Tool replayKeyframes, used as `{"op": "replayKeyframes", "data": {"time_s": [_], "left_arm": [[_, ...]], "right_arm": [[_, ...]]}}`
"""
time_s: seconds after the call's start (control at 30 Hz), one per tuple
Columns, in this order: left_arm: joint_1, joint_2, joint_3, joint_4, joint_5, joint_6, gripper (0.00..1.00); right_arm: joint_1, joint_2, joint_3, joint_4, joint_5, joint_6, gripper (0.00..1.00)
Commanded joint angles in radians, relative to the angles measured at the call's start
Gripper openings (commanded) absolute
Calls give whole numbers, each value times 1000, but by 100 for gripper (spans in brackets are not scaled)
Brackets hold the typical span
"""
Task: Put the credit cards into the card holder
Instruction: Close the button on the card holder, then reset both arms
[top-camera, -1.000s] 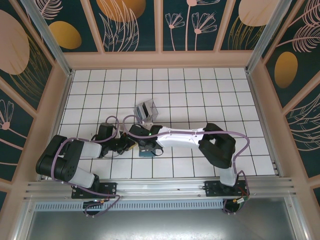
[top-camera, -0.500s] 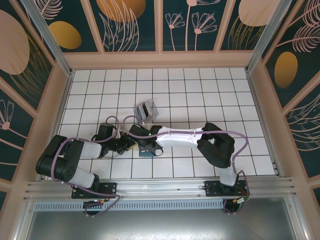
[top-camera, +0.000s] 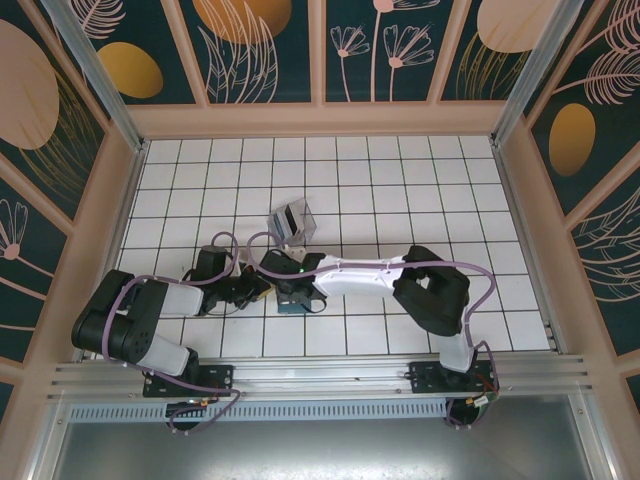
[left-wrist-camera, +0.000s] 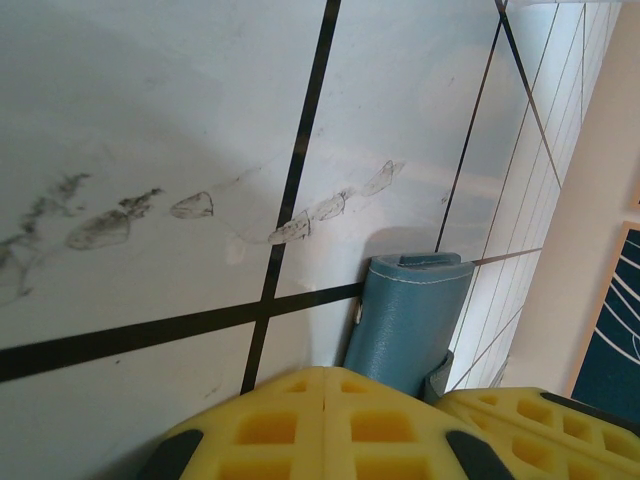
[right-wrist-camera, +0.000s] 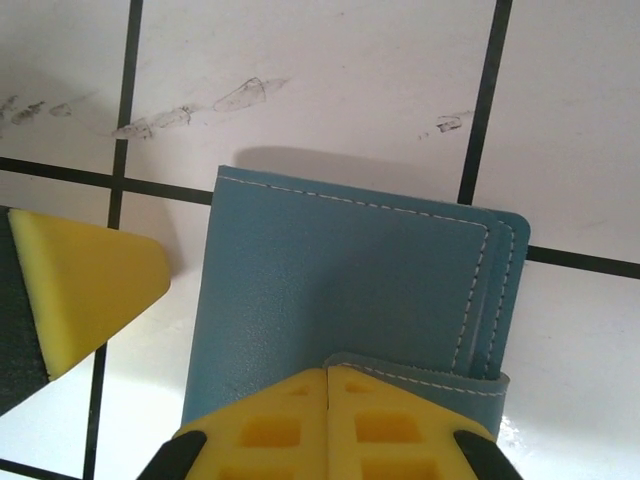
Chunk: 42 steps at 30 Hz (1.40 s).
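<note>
Both arms are bent in over the same spot, low on the white-tiled worktop (top-camera: 400, 180).

- Wallet (right-wrist-camera: 340, 280): teal, white stitching, lying flat near the arm bases. One flap corner is lifted at its near edge.
- Right hand (right-wrist-camera: 328, 400): yellow fingers pressed together, tips right at that lifted corner. The flap lies against one finger. Can't tell whether it is pinched or only nudged up.
- Left hand (left-wrist-camera: 328, 390): fingers pressed together too, carrying nothing, just beside the wallet's left edge. From its own camera the wallet shows edge-on and curled.
- Cards (top-camera: 292, 219): upright in a small clear holder farther out on the tiles, apart from the wallet. Neither hand is on them.

Step, as I read it: getting the wallet open. No card is in yet.

Next move, my guess: raise the flap properly and have one hand pin it open. The other hand then has to spread and go out for a card. Thin cards standing in a holder will likely be awkward to lift.

Writing: none legible. No logo on the wallet, no print readable on the cards. There are grey scuff marks on the tiles nearby.
</note>
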Motion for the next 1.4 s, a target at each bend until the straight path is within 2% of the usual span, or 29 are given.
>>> {"op": "replayKeyframes", "data": {"time_s": [0.0,0.17,0.37,0.43,0.53,0.6,0.73,0.83,0.9,0.93,0.97,1.0,1.03,1.07,1.2,1.27,1.3,1.37], "left_arm": [[-4,11,-10,-69,-31,6,4],[-5,-16,-10,-71,-33,5,5],[-4,-95,32,-186,-88,53,12],[-4,-129,48,-214,-111,63,17],[-4,-208,91,-305,-187,105,27],[-4,-278,127,-387,-249,145,32],[-5,-400,200,-512,-323,208,44],[-4,-476,265,-603,-413,238,55],[-4,-513,314,-652,-482,261,65],[-4,-533,340,-680,-534,283,79],[-5,-550,364,-708,-599,303,99],[-4,-566,388,-735,-689,323,99],[-4,-582,411,-769,-783,342,99],[-4,-597,431,-788,-864,365,99],[-5,-645,460,-790,-1131,459,99],[-5,-678,428,-720,-1195,510,99],[-4,-703,379,-648,-1190,568,99],[-5,-759,246,-436,-1099,741,99]], "right_arm": [[-20,49,-90,-4,-54,20,4],[-34,17,-200,65,-72,61,0],[-38,-40,-242,125,-73,41,1],[-39,-62,-225,124,-45,16,10],[-38,-125,-190,127,26,-27,17],[-39,-185,-175,110,99,-25,28],[-41,-343,-173,132,233,-63,40],[-41,-485,-210,208,323,-124,56],[-42,-579,-247,254,400,-173,66],[-44,-627,-270,279,446,-204,74],[-49,-683,-300,305,488,-237,80],[-61,-728,-324,330,506,-273,84],[-79,-779,-349,358,517,-313,94],[-97,-823,-371,377,519,-349,99],[-226,-994,-485,453,511,-477,99],[-335,-1066,-557,493,495,-524,99],[-409,-1104,-608,538,474,-563,99],[-550,-1175,-753,671,387,-644,99]]}}
